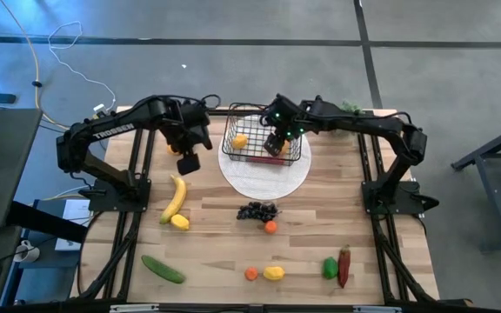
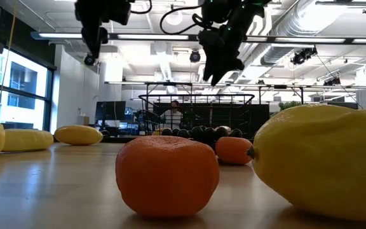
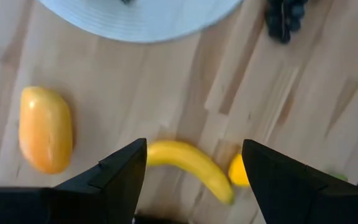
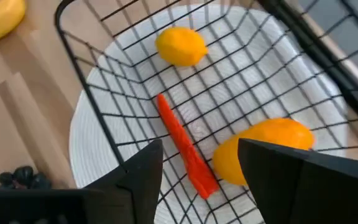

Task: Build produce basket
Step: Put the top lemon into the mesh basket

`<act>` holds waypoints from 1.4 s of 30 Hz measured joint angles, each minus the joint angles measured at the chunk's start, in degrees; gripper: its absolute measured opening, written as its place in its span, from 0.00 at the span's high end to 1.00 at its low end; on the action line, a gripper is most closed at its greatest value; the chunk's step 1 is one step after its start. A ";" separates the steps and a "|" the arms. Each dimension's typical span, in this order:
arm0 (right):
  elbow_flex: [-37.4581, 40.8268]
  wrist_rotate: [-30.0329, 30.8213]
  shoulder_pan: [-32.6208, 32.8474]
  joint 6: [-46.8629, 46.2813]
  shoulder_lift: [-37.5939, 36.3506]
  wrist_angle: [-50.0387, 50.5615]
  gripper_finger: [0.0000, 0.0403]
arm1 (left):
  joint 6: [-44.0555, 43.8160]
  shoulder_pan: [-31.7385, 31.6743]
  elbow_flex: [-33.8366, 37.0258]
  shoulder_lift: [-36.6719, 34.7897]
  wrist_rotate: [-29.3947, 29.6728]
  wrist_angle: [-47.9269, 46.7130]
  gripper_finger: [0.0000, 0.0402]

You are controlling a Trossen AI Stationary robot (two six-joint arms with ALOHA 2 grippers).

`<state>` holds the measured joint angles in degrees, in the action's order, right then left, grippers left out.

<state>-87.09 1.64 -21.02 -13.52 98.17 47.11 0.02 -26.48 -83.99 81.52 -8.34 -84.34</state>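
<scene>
Hovering open and empty over the basket, the right hand is done dropping; the banana awaits the open left hand

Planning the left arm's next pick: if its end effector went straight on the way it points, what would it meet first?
Most likely the banana, which lies between the open left end effector fingers above the wooden table; depth is hard to judge.
</scene>
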 joint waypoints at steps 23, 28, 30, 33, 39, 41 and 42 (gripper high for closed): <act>-8.43 1.28 1.06 -4.33 -0.02 6.53 0.53 | -1.69 23.16 9.26 -13.51 1.06 0.18 0.37; -9.48 1.21 2.81 -6.61 -0.02 6.74 0.53 | -1.18 30.41 14.55 -15.64 0.91 4.17 0.37; -9.76 1.22 3.62 -7.52 -0.02 6.71 0.53 | -0.93 33.05 16.41 -15.65 0.90 4.74 0.37; -9.77 1.22 4.88 -8.81 -0.02 7.11 0.53 | -1.36 36.25 19.45 -15.27 0.92 7.48 0.37; -9.77 1.22 7.74 -10.35 -0.02 8.09 0.53 | -1.37 40.60 24.30 -12.35 0.98 11.55 0.37; -9.77 1.22 8.61 -11.54 -0.02 8.41 0.53 | -1.40 41.39 25.30 -10.89 1.13 12.12 0.37; -9.77 1.22 9.02 -11.87 -0.02 8.53 0.53 | -1.42 41.68 25.92 -10.13 1.31 13.03 0.37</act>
<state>-96.86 2.85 -11.99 -25.40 98.15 55.65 -1.40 15.20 -58.06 71.39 -7.03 -71.31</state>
